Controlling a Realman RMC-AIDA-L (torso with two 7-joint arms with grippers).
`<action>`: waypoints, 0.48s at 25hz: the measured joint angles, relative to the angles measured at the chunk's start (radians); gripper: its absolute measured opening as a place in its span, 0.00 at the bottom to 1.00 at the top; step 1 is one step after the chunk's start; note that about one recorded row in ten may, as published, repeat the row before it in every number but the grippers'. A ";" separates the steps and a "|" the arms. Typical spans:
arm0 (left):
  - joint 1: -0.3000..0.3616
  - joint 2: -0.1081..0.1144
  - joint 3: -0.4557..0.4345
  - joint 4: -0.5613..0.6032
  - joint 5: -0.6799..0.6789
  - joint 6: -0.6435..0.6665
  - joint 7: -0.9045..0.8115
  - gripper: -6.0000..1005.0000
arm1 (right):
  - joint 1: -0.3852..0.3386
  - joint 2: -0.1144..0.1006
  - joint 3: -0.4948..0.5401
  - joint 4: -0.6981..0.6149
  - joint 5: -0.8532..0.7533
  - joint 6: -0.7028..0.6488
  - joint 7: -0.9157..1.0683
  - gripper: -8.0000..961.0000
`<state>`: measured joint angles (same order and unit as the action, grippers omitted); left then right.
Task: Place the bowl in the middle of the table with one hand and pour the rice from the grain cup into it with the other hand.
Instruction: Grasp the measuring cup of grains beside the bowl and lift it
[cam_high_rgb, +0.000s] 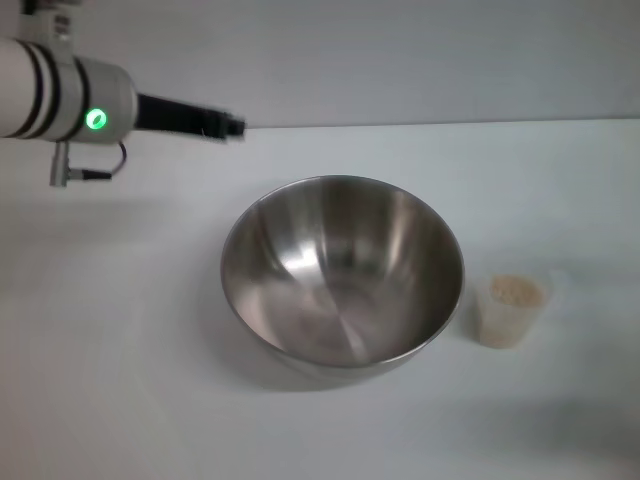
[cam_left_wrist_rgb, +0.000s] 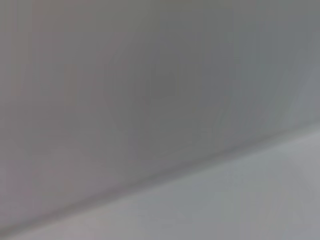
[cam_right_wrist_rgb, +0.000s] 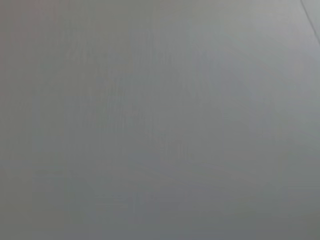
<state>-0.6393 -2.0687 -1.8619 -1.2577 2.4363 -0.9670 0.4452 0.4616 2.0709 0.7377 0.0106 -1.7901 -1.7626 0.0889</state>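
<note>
Fingers (cam_high_rgb: 232, 127) on the left gripper: can't tell if apart or together
bowl (cam_high_rgb: 342, 275) sits well off them, empty; grain cup (cam_high_rgb: 511, 309) with rice (cam_high_rgb: 515, 291) just beyond it

Readable text: none that I can make out anywhere.
My left arm (cam_high_rgb: 60, 95): only a small green light glows on its wrist; it carries no letters or numbers.
Grain cup (cam_high_rgb: 512, 310): no scale marks I can read.
Bowl (cam_high_rgb: 342, 275): no brand or stamp showing.
</note>
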 joint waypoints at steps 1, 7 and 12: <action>0.029 0.000 0.018 -0.010 -0.022 0.062 0.018 0.29 | 0.000 0.000 0.000 0.000 0.000 0.000 0.000 0.56; 0.294 0.004 0.287 -0.025 -0.265 0.859 0.295 0.31 | 0.000 0.001 0.000 -0.002 0.000 -0.022 -0.001 0.55; 0.368 0.003 0.528 0.139 -0.174 1.522 0.248 0.31 | 0.000 0.002 0.000 -0.002 0.000 -0.024 -0.001 0.55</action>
<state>-0.2716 -2.0655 -1.3342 -1.1182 2.2621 0.5554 0.6935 0.4618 2.0729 0.7377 0.0082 -1.7902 -1.7867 0.0876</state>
